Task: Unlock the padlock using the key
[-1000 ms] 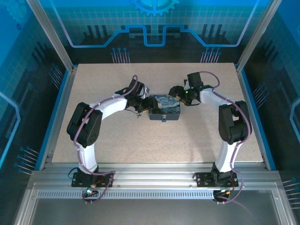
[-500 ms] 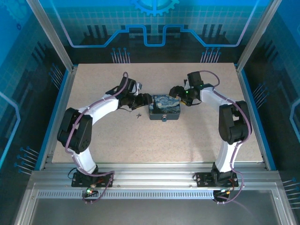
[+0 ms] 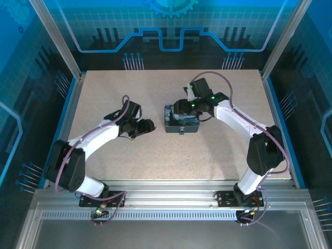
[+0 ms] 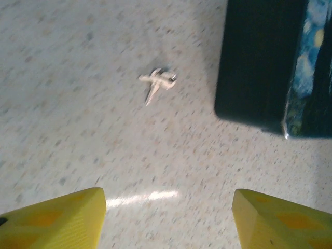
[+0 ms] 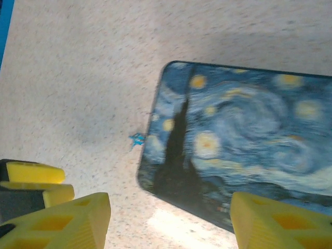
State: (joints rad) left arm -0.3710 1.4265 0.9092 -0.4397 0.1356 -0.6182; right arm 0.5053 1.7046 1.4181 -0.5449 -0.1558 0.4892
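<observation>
The key [image 4: 157, 83] lies flat on the table, a small pale metal piece just left of the blue swirl-painted tin box [image 4: 264, 62]. It also shows as a speck [image 5: 137, 139] beside the box's edge [image 5: 233, 140]. My left gripper [image 4: 168, 218] is open, low over bare table short of the key, with nothing between its fingers. My right gripper [image 5: 171, 223] hovers open above one end of the tin box [image 3: 181, 123]. The padlock [image 3: 182, 132] is a tiny pale piece on the box's near side.
The speckled beige table [image 3: 155, 155] has free room on all sides of the box. Aluminium frame posts [image 3: 57, 41] and blue side walls [image 3: 290, 135] enclose it. My left gripper's yellow fingers [image 5: 31, 179] show at the lower left of the right wrist view.
My left arm has drawn back from the box, toward the left and the near edge. My right gripper has swung left, over the top of the box, and its jaws have narrowed somewhat.
</observation>
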